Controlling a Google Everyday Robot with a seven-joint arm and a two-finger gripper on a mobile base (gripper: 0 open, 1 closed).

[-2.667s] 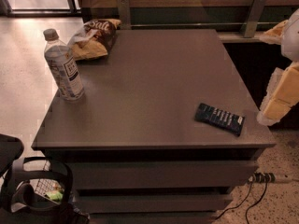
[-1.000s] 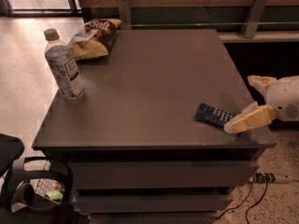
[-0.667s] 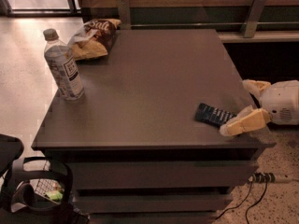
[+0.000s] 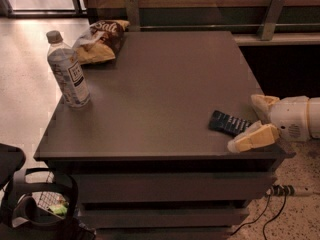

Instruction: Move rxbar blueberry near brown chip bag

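Note:
The rxbar blueberry [image 4: 229, 123] lies flat near the table's front right corner, a dark navy bar with white lettering. My gripper [image 4: 256, 120] reaches in from the right at table height. Its fingers are open, one pale finger [image 4: 253, 138] in front of the bar's right end and the other [image 4: 263, 104] behind it. The brown chip bag [image 4: 101, 40] lies crumpled at the far left corner of the table, far from the bar.
A clear water bottle [image 4: 68, 71] with a grey cap stands near the left edge of the dark table [image 4: 150, 89]. A wooden wall with metal brackets runs behind. A black basket [image 4: 40, 204] and power cables [image 4: 280, 191] are on the floor.
My gripper came down from upright at the right edge, swung level and moved left to the bar's right end. The bar, bag and bottle have not moved.

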